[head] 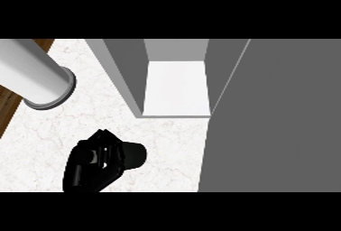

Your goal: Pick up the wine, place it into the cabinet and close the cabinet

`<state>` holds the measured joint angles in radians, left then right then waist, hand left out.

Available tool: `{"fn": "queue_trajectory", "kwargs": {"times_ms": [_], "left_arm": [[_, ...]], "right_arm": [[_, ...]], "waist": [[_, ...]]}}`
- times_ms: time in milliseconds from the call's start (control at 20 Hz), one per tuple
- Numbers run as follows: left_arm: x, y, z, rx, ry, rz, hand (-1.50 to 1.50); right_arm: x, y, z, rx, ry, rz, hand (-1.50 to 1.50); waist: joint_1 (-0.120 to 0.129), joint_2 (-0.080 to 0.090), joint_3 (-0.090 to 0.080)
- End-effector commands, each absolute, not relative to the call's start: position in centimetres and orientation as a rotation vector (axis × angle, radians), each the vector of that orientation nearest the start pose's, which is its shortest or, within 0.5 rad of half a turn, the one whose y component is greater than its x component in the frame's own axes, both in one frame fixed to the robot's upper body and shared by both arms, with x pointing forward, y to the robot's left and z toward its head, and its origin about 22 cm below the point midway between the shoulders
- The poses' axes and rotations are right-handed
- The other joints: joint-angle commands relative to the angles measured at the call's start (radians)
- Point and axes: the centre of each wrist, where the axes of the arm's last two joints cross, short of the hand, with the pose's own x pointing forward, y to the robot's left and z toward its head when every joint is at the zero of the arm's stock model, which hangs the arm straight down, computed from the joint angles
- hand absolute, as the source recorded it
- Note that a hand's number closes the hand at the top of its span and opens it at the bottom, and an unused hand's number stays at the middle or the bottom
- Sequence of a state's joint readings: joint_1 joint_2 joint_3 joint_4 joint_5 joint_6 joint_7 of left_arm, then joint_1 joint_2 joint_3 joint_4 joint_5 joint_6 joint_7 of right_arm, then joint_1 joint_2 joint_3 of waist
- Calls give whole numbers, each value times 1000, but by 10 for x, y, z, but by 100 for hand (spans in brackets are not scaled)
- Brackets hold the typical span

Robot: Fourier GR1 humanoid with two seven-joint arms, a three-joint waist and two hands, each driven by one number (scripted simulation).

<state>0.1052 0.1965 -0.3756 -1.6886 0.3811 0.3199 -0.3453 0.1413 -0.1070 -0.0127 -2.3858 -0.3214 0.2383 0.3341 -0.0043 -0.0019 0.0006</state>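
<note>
In the head view, we see a white marbled bench [100, 113] with an open cabinet [126, 76] standing on it toward the far edge; its pale inner floor shows between grey side walls. The cabinet door [273, 117] swings out toward us and fills the right side of the view. A black hand [90, 164] sits near the front edge of the bench, its fingers [100, 153] curled round a dark wine bottle [133, 154], whose rounded end pokes out to the right. Which hand it is we cannot say for sure; we take it for the left from its side of the view. A white cylinder [33, 74] crosses the far left corner.

We judge the carry to be under way. To do it well, we should keep the bottle level, steer it through the middle of the opening, clear of the left wall and the door's edge, and set it fully onto the inner floor before letting go.
</note>
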Motion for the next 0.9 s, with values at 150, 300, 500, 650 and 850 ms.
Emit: {"fn": "queue_trajectory", "kwargs": {"times_ms": [150,300,500,650,850], "left_arm": [[221,152,17,-183,-1796,168,150],[250,131,35,-183,-1767,140,150],[265,120,29,-156,-1757,131,150],[271,98,44,-109,-1769,127,150],[290,92,27,-17,-1772,95,150]], "right_arm": [[137,-257,173,296,-1967,241,-150],[143,-251,163,298,-1953,215,-150],[146,-270,180,284,-1970,235,-150],[131,-268,175,290,-1952,258,-150],[138,-266,176,268,-1962,231,-150]], "waist": [[-1,1,0],[-4,2,0],[-4,2,-1],[-8,1,0],[-10,2,-1]]}}
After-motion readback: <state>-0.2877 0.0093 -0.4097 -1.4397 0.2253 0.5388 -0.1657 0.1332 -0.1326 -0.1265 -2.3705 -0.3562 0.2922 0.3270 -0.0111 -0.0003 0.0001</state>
